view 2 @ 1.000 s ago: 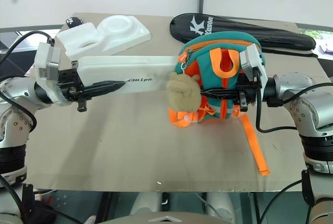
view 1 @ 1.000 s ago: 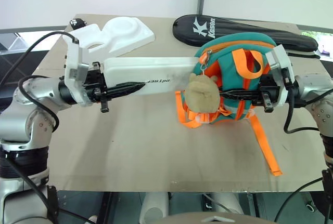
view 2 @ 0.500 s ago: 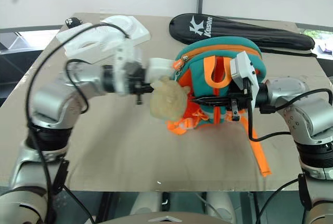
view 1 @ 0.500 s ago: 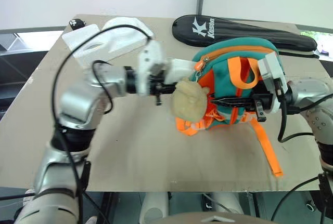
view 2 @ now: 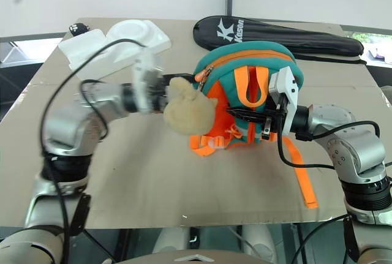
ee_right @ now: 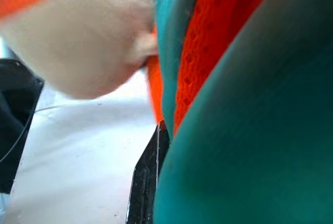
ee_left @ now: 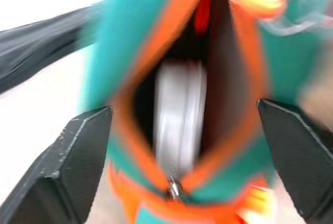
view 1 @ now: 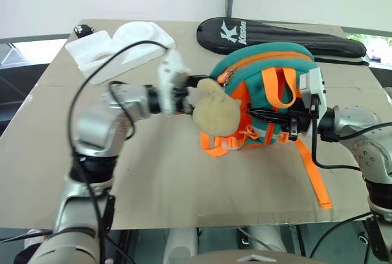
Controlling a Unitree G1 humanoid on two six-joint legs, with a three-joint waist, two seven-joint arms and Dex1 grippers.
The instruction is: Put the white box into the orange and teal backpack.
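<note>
We are seeing the orange and teal backpack [view 1: 263, 101] now swallowing the white box [ee_left: 177, 120], which was sticking out a second ago, left gripper [ee_left: 184, 125] spreading wide just before it, right gripper [view 1: 260, 114] pinching the backpack's strap.

Your left arm reaches in from the left, forearm roughly level, with its left gripper [ee_left: 182, 167] pointing toward your right side. In the left wrist view its two black fingers [ee_left: 78, 161] stand wide apart, nothing between them. Your right arm comes in from the right, elbow bent, wrist level. Your right gripper [view 1: 260, 115] points leftward, its fingers pressed together.
</note>
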